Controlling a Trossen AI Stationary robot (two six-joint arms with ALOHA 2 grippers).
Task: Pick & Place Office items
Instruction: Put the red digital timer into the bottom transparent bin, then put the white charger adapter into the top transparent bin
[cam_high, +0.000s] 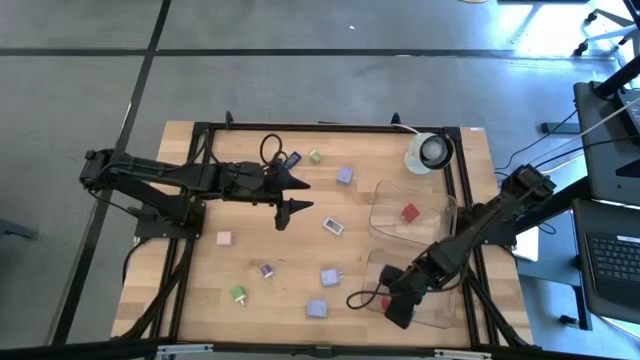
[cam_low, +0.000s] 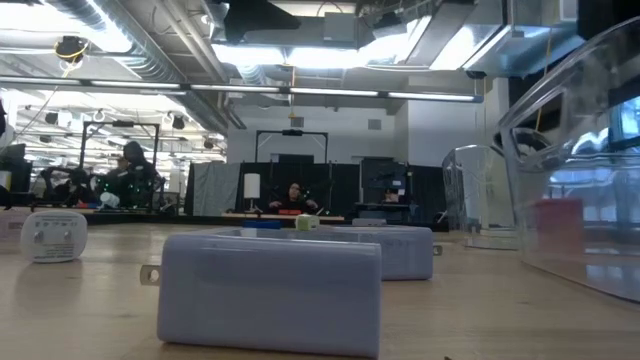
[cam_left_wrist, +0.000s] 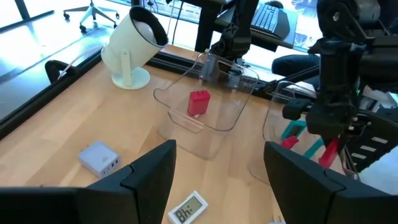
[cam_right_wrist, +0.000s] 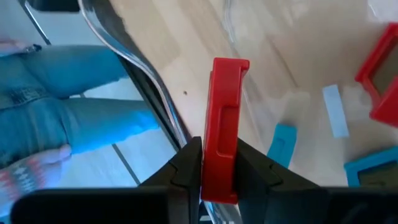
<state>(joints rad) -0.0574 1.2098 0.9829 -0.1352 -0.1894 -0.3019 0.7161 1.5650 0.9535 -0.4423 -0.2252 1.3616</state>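
Small office items lie scattered on the wooden table: a white one, a pink one, a green one and lavender ones. Another red piece lies in the far clear tray. My right gripper hangs over the near clear tray, shut on a flat red piece. Under it in that tray lie a teal piece and a second red piece. My left gripper hovers open above the table's middle, with nothing between its fingers. My right gripper pinches the flat red piece by its end nearest the wrist, one dark finger on each broad face. The fingers slant down from the table's right side and lie along the piece. Most of the piece sticks out past the fingertips, above the near tray's floor.
A white lamp on its stand sits at the far right corner. A black frame rail borders the table. In the low view a lavender block fills the foreground, with a clear tray wall at the right. A person's jeans show beyond the table's edge.
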